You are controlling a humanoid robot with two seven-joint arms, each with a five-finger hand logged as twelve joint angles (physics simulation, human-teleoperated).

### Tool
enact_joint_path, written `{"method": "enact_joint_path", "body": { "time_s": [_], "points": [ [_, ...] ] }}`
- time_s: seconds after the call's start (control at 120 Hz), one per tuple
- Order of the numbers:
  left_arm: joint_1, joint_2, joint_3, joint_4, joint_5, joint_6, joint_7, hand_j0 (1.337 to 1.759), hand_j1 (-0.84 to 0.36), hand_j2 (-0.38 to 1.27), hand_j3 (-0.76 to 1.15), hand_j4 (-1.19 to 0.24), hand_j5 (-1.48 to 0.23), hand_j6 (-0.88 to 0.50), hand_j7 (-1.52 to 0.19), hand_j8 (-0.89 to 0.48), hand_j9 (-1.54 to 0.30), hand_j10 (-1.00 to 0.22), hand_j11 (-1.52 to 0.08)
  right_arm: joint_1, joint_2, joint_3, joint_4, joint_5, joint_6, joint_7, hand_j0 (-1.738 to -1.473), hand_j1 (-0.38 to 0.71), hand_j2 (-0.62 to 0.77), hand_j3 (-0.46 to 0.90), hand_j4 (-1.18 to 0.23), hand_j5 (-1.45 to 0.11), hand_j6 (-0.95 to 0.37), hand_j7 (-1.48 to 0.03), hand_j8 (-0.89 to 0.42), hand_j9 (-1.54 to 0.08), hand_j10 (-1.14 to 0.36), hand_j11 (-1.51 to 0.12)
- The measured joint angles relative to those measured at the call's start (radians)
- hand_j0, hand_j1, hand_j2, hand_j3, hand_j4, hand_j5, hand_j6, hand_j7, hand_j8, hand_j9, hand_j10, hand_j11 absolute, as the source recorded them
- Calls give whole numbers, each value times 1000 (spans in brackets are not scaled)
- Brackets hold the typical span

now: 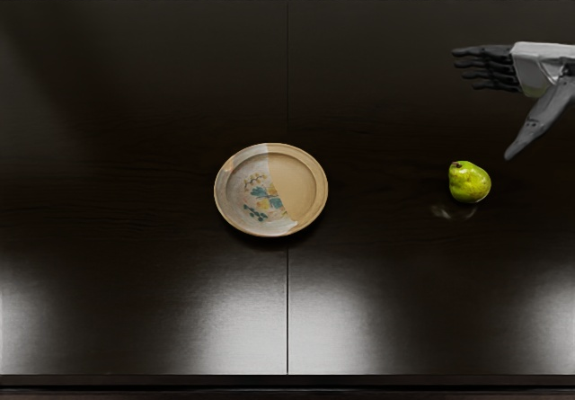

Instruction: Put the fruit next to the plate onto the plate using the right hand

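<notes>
Open tabletop (pixel 386 193) (dark, glossy) separates pear (pixel 469 182) from plate (pixel 270 190).

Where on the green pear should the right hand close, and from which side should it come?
Likely around the broad rounded belly of the small green pear, coming down from above on its right side. The open right hand hovers behind and right of it, nothing crowds the fruit, and the beige painted plate sits well to its left, so the grasp is unobstructed.

No readable text, no brand or number, plate (pixel 303 184) carries only a painted plant motif (not lettering)
</notes>
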Motion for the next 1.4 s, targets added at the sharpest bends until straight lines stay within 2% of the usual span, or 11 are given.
{"method": "enact_joint_path", "body": {
  "time_s": [0.192, 0.233, 0.275, 0.392, 0.433, 0.5, 0.575, 0.758, 0.867, 1.033, 1.4],
  "points": [
    [0, 0, 0, 0, 0, 0, 0, 1658, 349, 0, 0, 0, 0, 0, 0, 0, 0, 0, 0, 4, 0, 3, 21, 1, 0, -2, -1658, -314, -4, 0, -35, -41, -37, -40, -36, -41, -35, -41],
    [0, 0, 0, 0, 0, 0, 0, 1658, 349, 0, 0, 0, 0, 0, 0, 0, 0, 0, 0, 9, -4, 12, 31, 1, 0, -24, -1658, -314, -4, 0, -35, -41, -37, -40, -36, -41, -35, -41],
    [0, 0, 0, 0, 0, 0, 0, 1658, 349, 0, 0, 0, 0, 0, 0, 0, 0, 0, 0, 11, -7, 24, 39, 5, 0, -79, -1658, -314, -4, 0, -35, -41, -37, -40, -36, -41, -35, -41],
    [0, 0, 0, 0, 0, 0, 0, 1658, 349, 0, 0, 0, 0, 0, 0, 0, 0, 0, 0, 13, -9, 90, 75, 12, 0, -298, -1658, -314, -4, 0, -36, -41, -37, -40, -36, -41, -35, -41],
    [0, 0, 0, 0, 0, 0, 0, 1658, 349, 0, 0, 0, 0, 0, 0, 0, 0, 0, 0, 13, -11, 115, 90, 13, 0, -364, -1658, -314, -5, 0, -36, -41, -37, -40, -36, -41, -35, -41],
    [0, 0, 0, 0, 0, 0, 0, 1658, 349, 0, 0, 0, 0, 0, 0, 0, 0, 0, 0, 14, -12, 138, 123, 1, 0, -429, -1658, -314, -5, 0, -36, -41, -37, -40, -36, -41, -35, -41],
    [0, 0, 0, 0, 0, 0, 0, 1658, 349, 0, 0, 0, 0, 0, 0, 0, 0, 0, 0, 13, -8, 152, 182, -59, 0, -467, -1658, -314, -5, 0, -36, -41, -37, -40, -36, -41, -35, -41],
    [0, 0, 0, 0, 0, 0, 0, 1658, 349, 0, 0, 0, 0, 0, 0, 0, 0, 0, 0, -13, -10, 156, 316, -203, 0, -495, -1658, -312, -6, 0, -37, -42, -39, -41, -38, -42, -36, -42],
    [0, 0, 0, 0, 0, 0, 0, 1658, 349, 0, 0, 0, 0, 0, 0, 0, 0, 0, 0, -51, -3, 155, 359, -278, -47, -498, -1658, -311, -6, 0, -39, -44, -41, -43, -40, -44, -38, -44],
    [0, 0, 0, 0, 0, 0, 0, 1658, 349, 0, 0, 0, 0, 0, 0, 0, 0, 0, 0, -123, 55, 154, 377, -421, -206, -501, -1658, -309, -6, 0, -42, -47, -44, -46, -42, -46, -41, -46],
    [0, 0, 0, 0, 0, 0, 0, 1658, 349, 0, 0, 0, 0, 0, 0, 0, 0, 0, 0, -238, 124, 152, 366, -561, -429, -500, -1658, -307, -5, 0, -44, -49, -47, -48, -45, -49, -43, -49]
  ]
}}
